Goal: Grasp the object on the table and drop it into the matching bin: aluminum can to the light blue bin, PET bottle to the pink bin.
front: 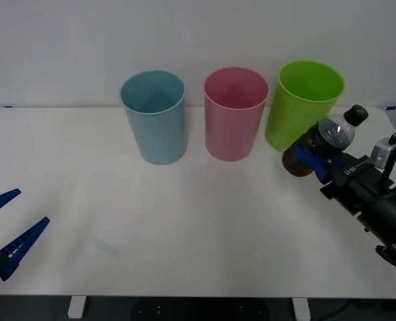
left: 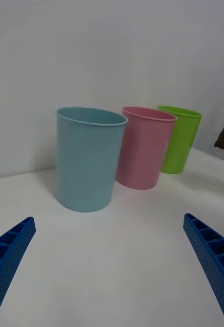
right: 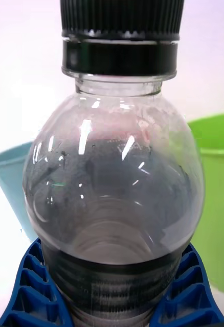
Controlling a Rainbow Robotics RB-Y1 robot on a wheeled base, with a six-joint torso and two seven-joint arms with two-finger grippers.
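The right gripper (front: pixel 316 159) is clamped on the PET bottle (front: pixel 324 144), holding it tilted above the table (front: pixel 184 227) near its right edge, just in front of the lime green bin (front: pixel 304 103). The pink bin (front: pixel 235 112) stands next along the far edge, between green and the light blue bin (front: pixel 154 115). To do this well, carry the bottle clear of the green rim, centre it over the pink opening, then release. The left gripper (front: pixel 7 231) waits spread wide at the near left corner.
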